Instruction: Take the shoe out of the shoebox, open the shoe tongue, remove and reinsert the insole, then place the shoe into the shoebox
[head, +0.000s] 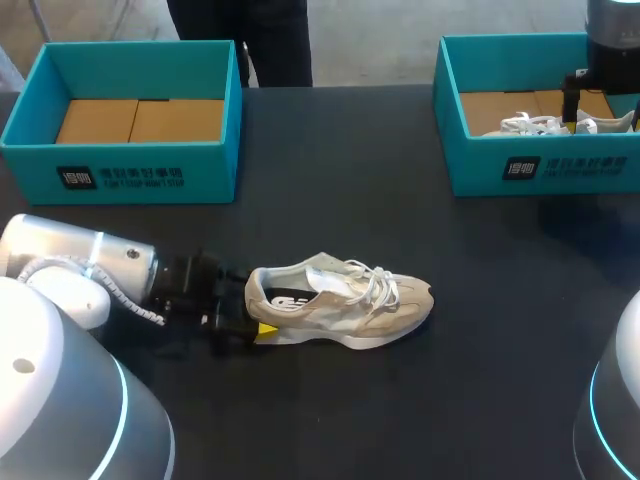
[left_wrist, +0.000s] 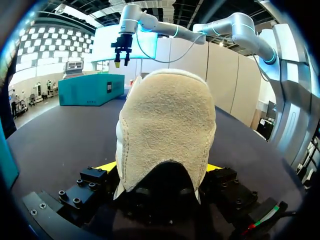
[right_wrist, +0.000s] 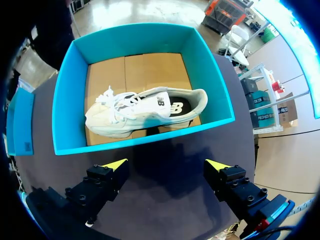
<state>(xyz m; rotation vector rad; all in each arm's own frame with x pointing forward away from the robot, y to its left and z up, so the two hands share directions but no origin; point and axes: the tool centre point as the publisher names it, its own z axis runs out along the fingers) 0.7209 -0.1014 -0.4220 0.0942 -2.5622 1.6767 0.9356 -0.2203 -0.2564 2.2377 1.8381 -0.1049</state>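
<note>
A beige sneaker (head: 340, 300) lies on its sole on the black table, toe pointing right. My left gripper (head: 245, 318) is at its heel. In the left wrist view the suede heel (left_wrist: 165, 125) fills the gap between the yellow fingertips (left_wrist: 107, 166), which stand wide on either side; the gripper (left_wrist: 160, 167) is open. The right teal shoebox (head: 470, 150) holds a white sneaker (head: 545, 125). My right gripper (head: 575, 100) hangs open above that box. The right wrist view looks down on the white sneaker (right_wrist: 142, 110), with the gripper (right_wrist: 167, 165) over the box's near wall.
A second teal shoebox (head: 130, 165) stands at the back left with only its cardboard floor showing. A person stands behind the table's far edge without touching anything. Bare black tabletop (head: 400, 400) stretches in front of the beige sneaker.
</note>
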